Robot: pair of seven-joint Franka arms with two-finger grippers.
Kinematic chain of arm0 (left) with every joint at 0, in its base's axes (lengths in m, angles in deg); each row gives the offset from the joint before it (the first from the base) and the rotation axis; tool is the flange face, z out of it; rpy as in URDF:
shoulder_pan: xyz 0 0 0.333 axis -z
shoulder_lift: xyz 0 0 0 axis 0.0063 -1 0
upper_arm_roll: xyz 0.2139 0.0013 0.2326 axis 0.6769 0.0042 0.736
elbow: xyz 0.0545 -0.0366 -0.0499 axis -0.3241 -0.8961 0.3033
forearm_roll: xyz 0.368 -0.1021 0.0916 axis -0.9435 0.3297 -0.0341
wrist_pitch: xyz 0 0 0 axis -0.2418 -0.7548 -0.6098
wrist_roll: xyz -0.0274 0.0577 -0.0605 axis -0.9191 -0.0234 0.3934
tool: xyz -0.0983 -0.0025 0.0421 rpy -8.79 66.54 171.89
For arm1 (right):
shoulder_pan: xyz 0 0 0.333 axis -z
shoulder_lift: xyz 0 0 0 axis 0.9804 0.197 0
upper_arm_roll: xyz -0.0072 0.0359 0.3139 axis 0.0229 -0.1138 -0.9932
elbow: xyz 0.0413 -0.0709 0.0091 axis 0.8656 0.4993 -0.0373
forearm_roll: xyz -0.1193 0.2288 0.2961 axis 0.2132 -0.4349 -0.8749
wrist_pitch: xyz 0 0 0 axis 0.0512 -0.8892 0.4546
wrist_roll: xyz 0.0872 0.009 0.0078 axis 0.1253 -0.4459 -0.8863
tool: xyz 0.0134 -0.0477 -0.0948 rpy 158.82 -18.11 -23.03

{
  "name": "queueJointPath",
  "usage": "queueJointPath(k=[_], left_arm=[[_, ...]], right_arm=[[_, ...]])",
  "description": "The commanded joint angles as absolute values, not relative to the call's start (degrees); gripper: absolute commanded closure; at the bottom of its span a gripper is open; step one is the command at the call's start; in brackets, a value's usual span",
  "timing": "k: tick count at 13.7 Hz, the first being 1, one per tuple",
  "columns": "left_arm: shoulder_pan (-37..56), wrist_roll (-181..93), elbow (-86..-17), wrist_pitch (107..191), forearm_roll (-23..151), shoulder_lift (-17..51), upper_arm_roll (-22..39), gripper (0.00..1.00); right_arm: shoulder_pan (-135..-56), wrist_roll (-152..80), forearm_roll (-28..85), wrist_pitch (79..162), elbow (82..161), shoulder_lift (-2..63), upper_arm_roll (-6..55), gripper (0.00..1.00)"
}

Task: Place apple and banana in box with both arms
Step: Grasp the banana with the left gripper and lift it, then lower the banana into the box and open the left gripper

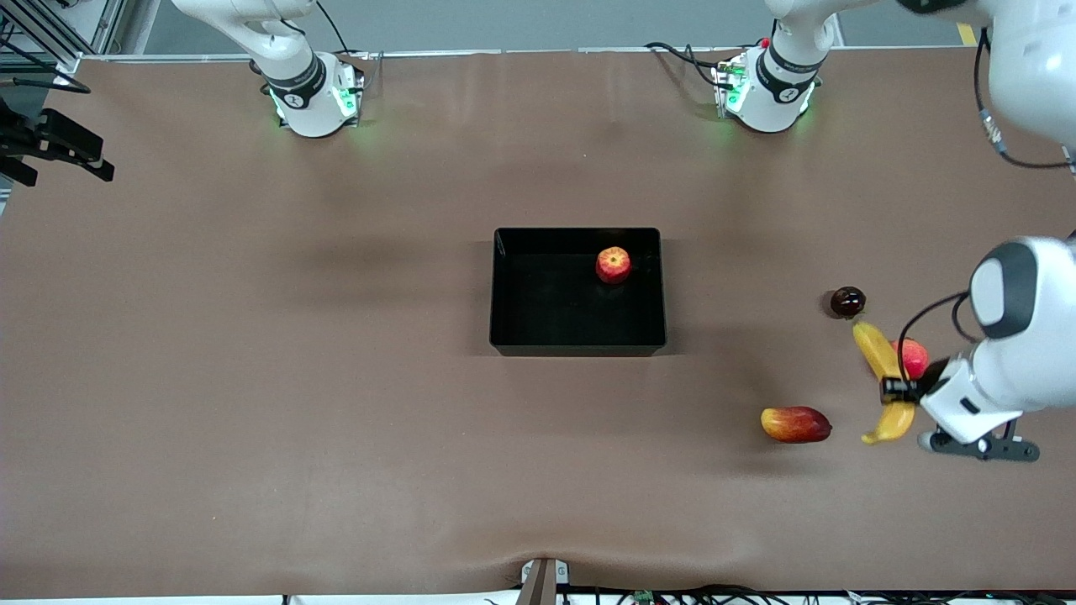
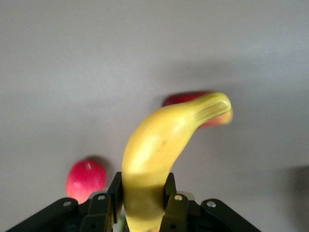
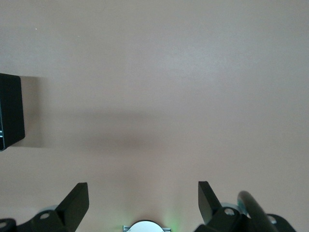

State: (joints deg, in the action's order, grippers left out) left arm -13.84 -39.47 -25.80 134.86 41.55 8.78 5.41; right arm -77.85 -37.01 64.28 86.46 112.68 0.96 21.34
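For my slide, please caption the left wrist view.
Left gripper shut on the long curved yellow banana, round pink-red fruit beside it.

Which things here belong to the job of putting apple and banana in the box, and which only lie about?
Belong to the job:
- apple, already in the box
- banana, gripped by the left gripper
- right gripper, open, waiting at its end of the table

Lying about:
- mango-like fruit
- pink-red fruit
- dark round fruit

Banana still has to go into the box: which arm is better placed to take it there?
Left. The left gripper is already shut on the banana, toward its own end of the table. The right gripper waits open over bare table, holding nothing. The apple already lies in the box.
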Motion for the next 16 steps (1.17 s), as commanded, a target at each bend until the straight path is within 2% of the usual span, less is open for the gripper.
queueJointPath(k=[1, 5, 12, 16], left_arm=[[-13.88, -46.95, -28.64, 132.24, 42.25, 10.96, 0.09, 1.00], [-11.26, -62.86, -33.47, 133.03, 42.96, 9.91, -6.87, 1.00], [3.33, -84.91, -41.74, 147.60, 43.05, 8.95, -8.02, 1.00], [8.35, -93.29, -42.35, 148.24, 42.43, 7.45, -7.84, 1.00]], right_arm=[[-76.88, -36.48, 63.27, 86.33, 113.03, 0.60, 20.84, 0.00], [-76.88, -36.48, 63.27, 86.33, 113.03, 0.60, 20.84, 0.00], [-76.79, -36.48, 63.27, 86.33, 113.03, 0.60, 20.84, 0.00], [-76.79, -36.48, 63.27, 86.33, 112.94, 0.60, 20.84, 0.00]])
